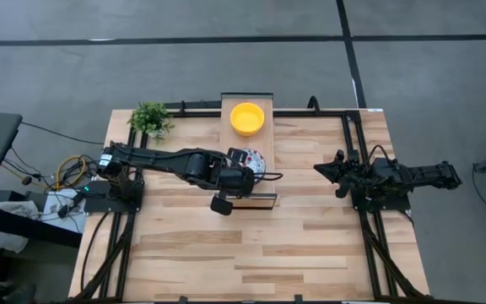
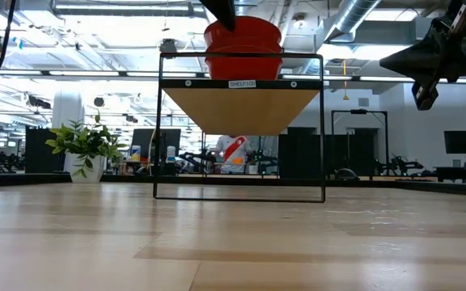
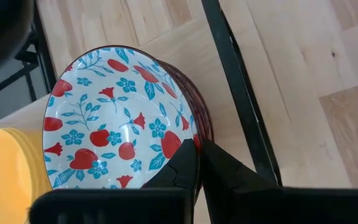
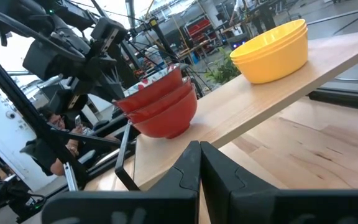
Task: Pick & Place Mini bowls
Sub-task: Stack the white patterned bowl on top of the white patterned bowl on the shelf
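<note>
High view: yellow bowls [image 1: 247, 117] stacked at the shelf's [image 1: 264, 198] rear edge; floral bowls [image 1: 252, 160] mid-shelf, mostly hidden under the left gripper [image 1: 241, 162]. Right gripper [image 1: 323, 169] waits near the table's [image 1: 310, 245] right edge, jaws shut.

Low view: floral stack [image 2: 243, 48] shows red undersides; yellow stack hidden.

Left wrist view: fingers [image 3: 182, 177] close narrowly on the top floral bowl's [image 3: 114, 121] rim.

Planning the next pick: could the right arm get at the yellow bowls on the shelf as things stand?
Probably yes. The yellow bowls sit uncovered at the shelf's far end; the left gripper is at the floral bowls, leaving the right gripper a free way.
</note>
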